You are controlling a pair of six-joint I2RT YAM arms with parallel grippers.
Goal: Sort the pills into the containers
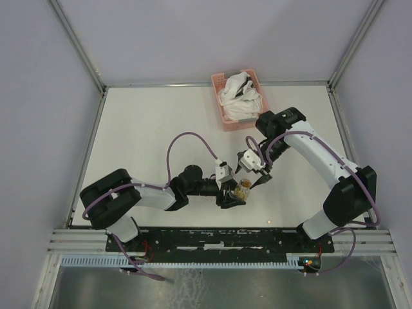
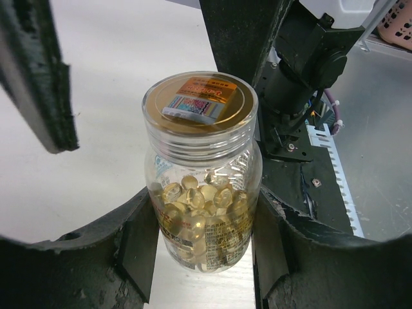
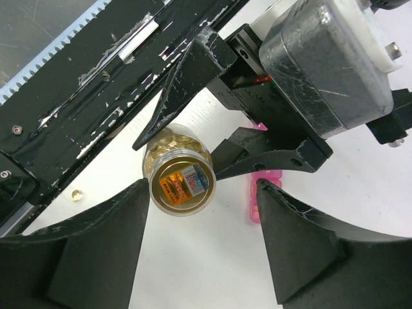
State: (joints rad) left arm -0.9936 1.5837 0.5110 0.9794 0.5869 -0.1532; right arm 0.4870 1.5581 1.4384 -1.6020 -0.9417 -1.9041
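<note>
The clear round jar with a gold cap stands upright and is a little over half full of amber pills. My left gripper is shut on the jar, with a pad pressed to each side of its lower body. In the top view the jar sits at the table's front centre. My right gripper is open and hovers just above the capped jar, one finger on each side, not touching it. The magenta-pink strip box lies just beside the jar, mostly hidden behind the gripper fingers.
A pink lattice basket with white cloth stands at the back centre. One loose amber pill lies on the table near the black front rail. The arm bases line the near edge.
</note>
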